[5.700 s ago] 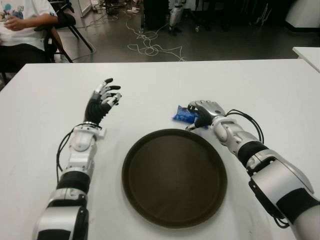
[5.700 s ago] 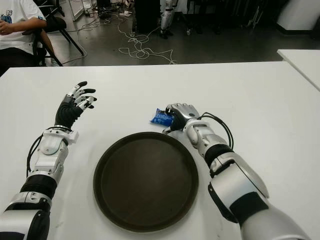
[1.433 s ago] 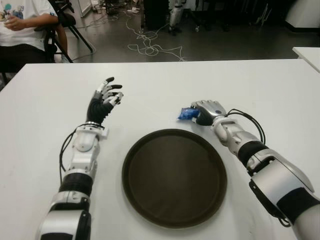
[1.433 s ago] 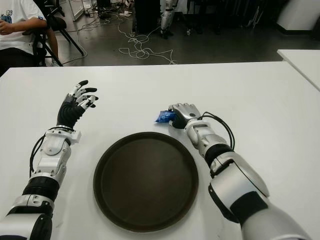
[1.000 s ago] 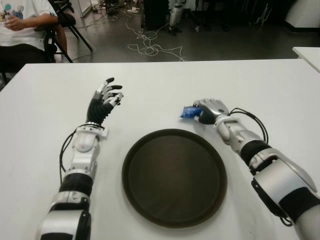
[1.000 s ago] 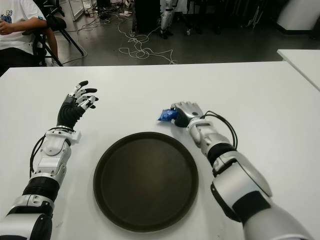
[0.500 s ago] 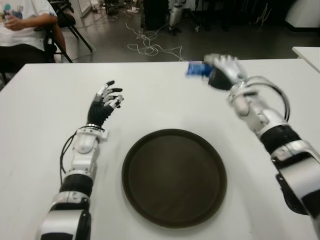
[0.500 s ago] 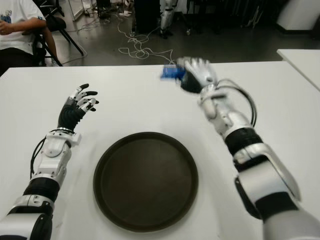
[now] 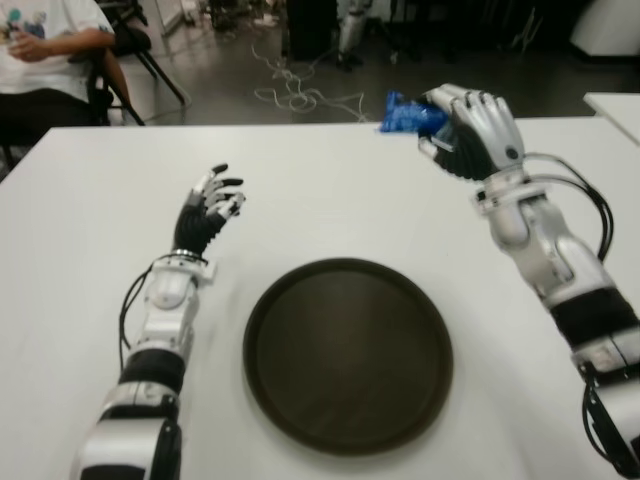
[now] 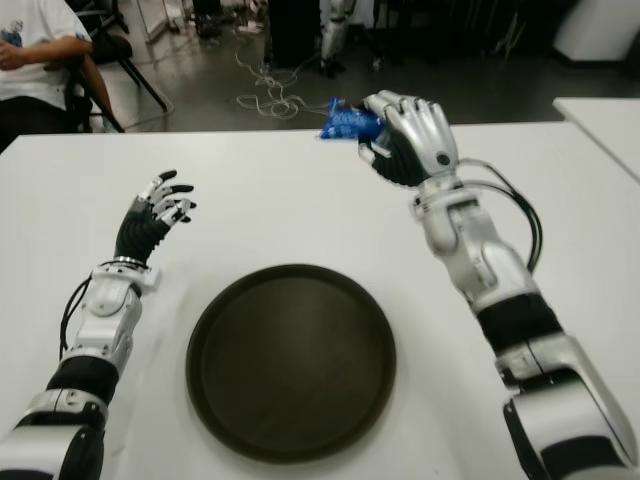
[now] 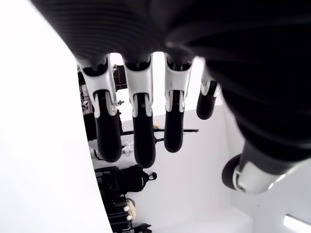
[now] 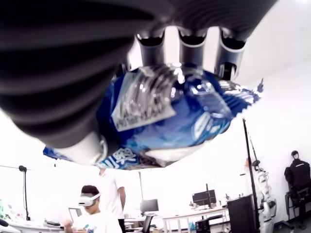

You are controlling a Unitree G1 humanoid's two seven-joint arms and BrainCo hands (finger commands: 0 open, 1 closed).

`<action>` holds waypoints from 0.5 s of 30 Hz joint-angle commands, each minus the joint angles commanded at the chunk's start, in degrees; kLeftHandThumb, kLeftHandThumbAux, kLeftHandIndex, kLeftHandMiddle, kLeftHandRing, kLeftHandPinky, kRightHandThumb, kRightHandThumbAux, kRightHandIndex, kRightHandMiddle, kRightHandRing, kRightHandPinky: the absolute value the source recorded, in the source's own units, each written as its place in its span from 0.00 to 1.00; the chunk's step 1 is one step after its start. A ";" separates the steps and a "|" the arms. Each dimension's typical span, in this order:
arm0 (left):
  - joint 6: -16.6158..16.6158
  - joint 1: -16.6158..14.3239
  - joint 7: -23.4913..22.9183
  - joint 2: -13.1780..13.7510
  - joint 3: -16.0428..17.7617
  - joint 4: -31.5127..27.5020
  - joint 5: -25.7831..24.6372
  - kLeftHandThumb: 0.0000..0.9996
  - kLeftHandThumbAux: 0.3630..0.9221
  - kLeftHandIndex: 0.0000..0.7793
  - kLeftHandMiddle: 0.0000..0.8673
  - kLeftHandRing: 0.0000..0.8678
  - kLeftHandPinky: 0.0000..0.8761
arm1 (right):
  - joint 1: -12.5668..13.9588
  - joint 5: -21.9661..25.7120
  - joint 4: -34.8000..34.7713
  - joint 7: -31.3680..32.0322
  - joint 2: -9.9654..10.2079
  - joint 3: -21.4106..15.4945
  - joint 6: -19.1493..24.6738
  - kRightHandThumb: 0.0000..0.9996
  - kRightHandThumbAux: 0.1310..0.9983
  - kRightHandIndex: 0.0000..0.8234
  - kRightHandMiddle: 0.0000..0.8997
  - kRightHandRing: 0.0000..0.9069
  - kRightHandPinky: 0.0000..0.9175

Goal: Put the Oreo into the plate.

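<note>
Robot's right hand (image 9: 470, 130) is raised above the white table (image 9: 330, 190) at approx. 1 o'clock from the plate (image 9: 348, 355), fingers curled tight round a blue Oreo packet (image 9: 405, 112). The packet sticks out from the hand twd. 9 o'clock, clear of the tabletop and well apart from the plate. The right wrist view shows the crinkled blue wrapper (image 12: 165, 114) pinned betw. thumb and fingers, filling most of the palm.

The plate, a dark round tray w/ a low rim, sits at table centre nr. the robot, nothing on it.

Left hand (image 9: 207, 210) shows at approx. 10 o'clock from the plate, fingers spread and pointing up, holding nothing; the left wrist view shows its black-tipped fingers (image 11: 138, 126) apart and relaxed.

Beyond the table, at 11 o'clock, a person in a white T-shirt (image 9: 45, 45) sits on a chair, and loose cables (image 9: 300, 95) lie on the dark floor at 12 o'clock. A second white table's corner (image 9: 615, 105) shows at 2 o'clock.
</note>
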 joint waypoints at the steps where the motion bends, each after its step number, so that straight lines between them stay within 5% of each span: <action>1: 0.02 0.03 -0.02 0.02 0.00 -0.06 0.00 0.26 0.48 0.18 0.32 0.38 0.45 | 0.77 -0.03 -0.97 0.52 0.01 0.12 -0.12 0.95 0.61 0.49 0.54 0.59 0.71; 5: 0.06 -0.09 -0.20 -0.10 0.13 0.13 -0.22 0.27 0.47 0.18 0.32 0.38 0.46 | 6.80 0.16 -6.70 5.03 -1.15 1.84 -2.12 0.94 0.62 0.44 0.57 0.62 0.66; 10: 0.15 -0.40 -0.52 -0.06 0.22 0.57 -0.37 0.28 0.45 0.18 0.32 0.38 0.47 | 9.20 0.48 -9.92 13.16 -2.50 3.46 -3.61 0.94 0.62 0.43 0.57 0.63 0.65; 15: 0.13 -0.38 -0.67 -0.12 0.20 0.56 -0.39 0.27 0.44 0.18 0.31 0.38 0.46 | 9.76 -1.61 -10.39 19.72 -1.60 6.62 -3.43 0.94 0.62 0.43 0.57 0.65 0.71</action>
